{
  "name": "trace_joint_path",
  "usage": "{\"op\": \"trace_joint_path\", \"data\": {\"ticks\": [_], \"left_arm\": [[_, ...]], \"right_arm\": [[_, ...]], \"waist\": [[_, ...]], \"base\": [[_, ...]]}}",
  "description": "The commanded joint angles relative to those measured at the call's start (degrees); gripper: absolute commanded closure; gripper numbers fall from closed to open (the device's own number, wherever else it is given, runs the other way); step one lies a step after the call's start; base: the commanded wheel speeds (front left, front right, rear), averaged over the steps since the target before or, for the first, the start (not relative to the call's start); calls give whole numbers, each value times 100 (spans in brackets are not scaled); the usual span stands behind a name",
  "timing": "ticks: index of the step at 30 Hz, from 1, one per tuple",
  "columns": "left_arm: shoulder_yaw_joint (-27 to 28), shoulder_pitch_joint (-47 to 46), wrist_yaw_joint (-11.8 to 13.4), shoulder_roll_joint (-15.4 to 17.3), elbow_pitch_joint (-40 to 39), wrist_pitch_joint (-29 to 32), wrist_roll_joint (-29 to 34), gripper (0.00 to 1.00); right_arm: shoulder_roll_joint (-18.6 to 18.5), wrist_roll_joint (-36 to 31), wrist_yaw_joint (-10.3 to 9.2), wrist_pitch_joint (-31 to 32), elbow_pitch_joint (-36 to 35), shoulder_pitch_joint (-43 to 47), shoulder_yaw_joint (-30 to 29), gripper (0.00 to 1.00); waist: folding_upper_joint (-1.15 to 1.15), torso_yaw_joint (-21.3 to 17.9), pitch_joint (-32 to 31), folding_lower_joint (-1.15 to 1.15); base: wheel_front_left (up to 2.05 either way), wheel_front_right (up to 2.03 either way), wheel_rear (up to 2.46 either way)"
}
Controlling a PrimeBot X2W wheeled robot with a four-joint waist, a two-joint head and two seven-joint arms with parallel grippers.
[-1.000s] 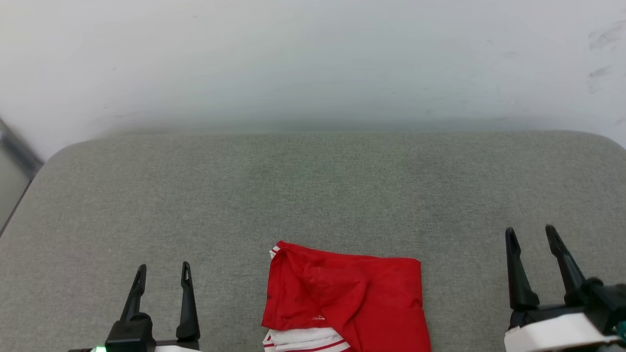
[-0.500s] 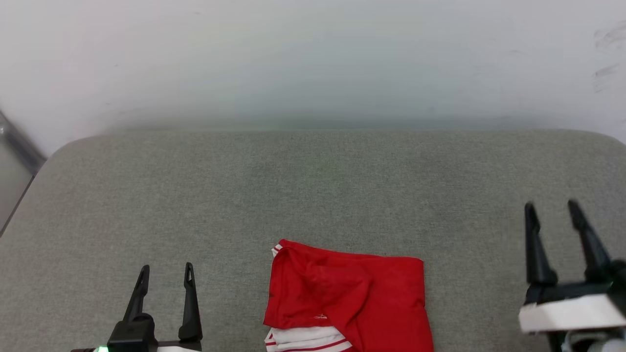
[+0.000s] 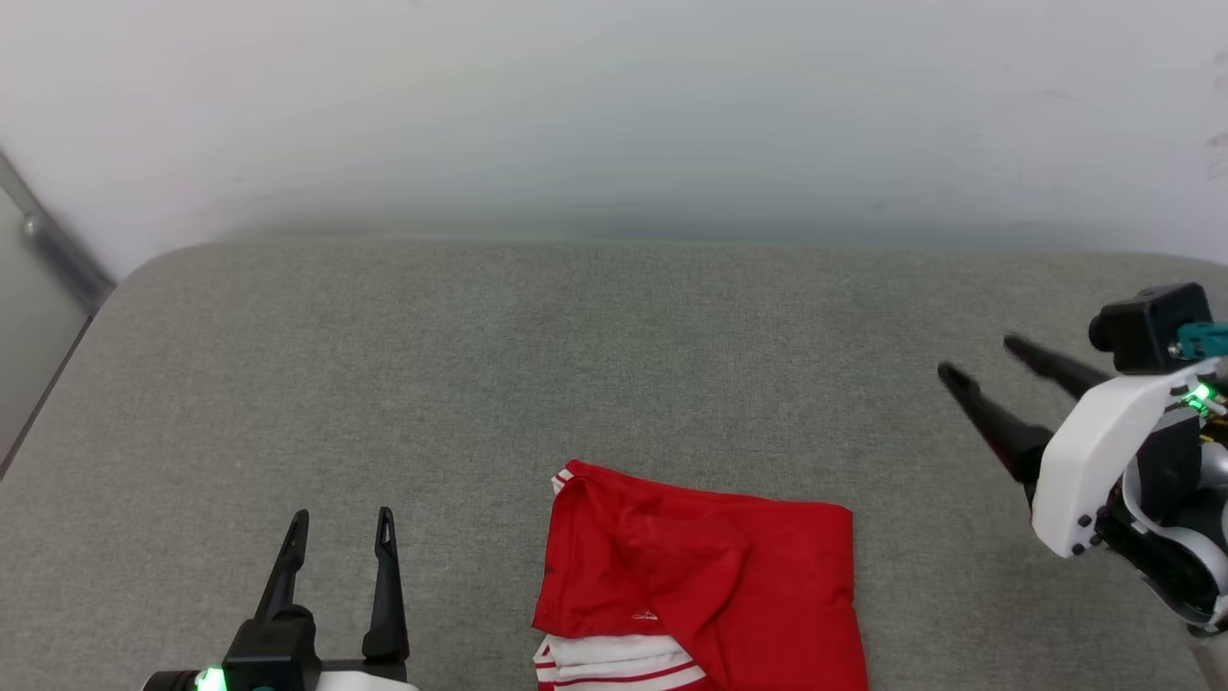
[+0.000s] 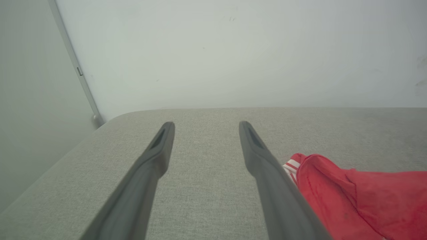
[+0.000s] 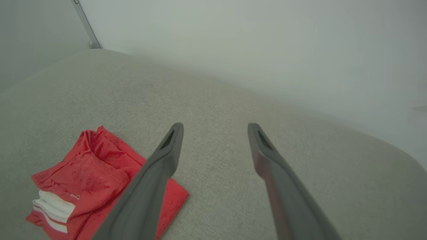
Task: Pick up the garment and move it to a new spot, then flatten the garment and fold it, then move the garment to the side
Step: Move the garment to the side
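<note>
My worry: the red jersey garment [image 3: 700, 576] lies as a loose folded bundle at the near middle of the grey fabric cushion [image 3: 614, 336], so a pinch catching only its top layer could pull the fold open when I shift it aside. It looks mostly plain red, slightly rumpled, with a white, red-striped sleeve [image 3: 614, 662] showing at its near left corner. My dark two-fingered left gripper [image 3: 342, 516], near left, and dark two-fingered right gripper [image 3: 979, 356], far right, both stand wide open, empty, clear of the cloth.
</note>
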Motion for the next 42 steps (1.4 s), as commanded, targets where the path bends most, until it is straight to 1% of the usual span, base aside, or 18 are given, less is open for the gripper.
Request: {"op": "trace_joint_path", "data": {"ticks": [1, 4, 7, 9, 12, 16, 23, 28, 32, 33, 34, 38, 42], "left_arm": [[-1, -67, -3, -3, -10, -14, 27, 0], [-33, -126, -8, -9, -39, -14, 23, 0], [-76, -189, -23, -13, -49, -13, 13, 0], [-97, -278, -35, -15, -58, -13, 6, 0], [-138, -400, -53, -18, -75, -13, 2, 0], [-190, -586, -73, -23, -84, -13, 5, 0], [-266, -870, -102, -28, -55, -13, 12, 0], [-333, -1013, -119, -31, -26, -13, 4, 0], [-351, -1077, -80, -34, -12, -13, -16, 0], [-357, -1073, -70, -34, -10, -13, -21, 0], [-359, -1066, -62, -34, -1, -13, -28, 0], [-345, -950, -44, -34, 49, -13, -40, 0], [-330, -831, -29, -35, 69, -13, -47, 0]], "right_arm": [[-92, 213, -2, 286, 20, -73, 50, 0], [-272, 1021, -2, 1382, 141, -22, 188, 0], [-262, 1668, -2, 2152, 332, 133, 114, 0], [-246, 1883, -2, 2441, 424, 194, 117, 0], [-111, 2151, -2, 2673, 645, 338, 133, 0], [94, 2392, -2, 2748, 931, 364, 180, 0], [538, 2554, -2, 2415, 1504, 265, 384, 0], [652, 2529, -6, 2326, 1851, 398, 811, 0], [650, 2495, -8, 2100, 2014, 388, 1067, 0], [631, 2477, -9, 2010, 2026, 355, 1107, 52], [616, 2516, -9, 1955, 2031, 326, 1154, 100], [437, 2590, -6, 1673, 1833, 113, 1333, 100], [132, 2555, -2, 1402, 1510, -195, 1558, 100]], "waist": [[0, 20, 33, 0], [0, 69, 144, 0], [0, 140, 292, 0], [0, 201, 405, 0], [0, 305, 582, 0], [0, 441, 824, 0], [0, 661, 1172, 0], [0, 811, 1328, 0], [0, 878, 1373, 0], [0, 888, 1373, 0], [0, 892, 1360, 0], [0, 863, 1200, 0], [0, 772, 901, 0]], "base": [[0, 0, 0], [0, 0, 0], [0, 0, 0], [0, 0, 0], [0, 0, 0], [0, 0, 0], [0, 0, 0], [0, 0, 0], [0, 0, 0], [0, 0, 0], [0, 0, 0], [0, 0, 0], [0, 0, 0]]}}
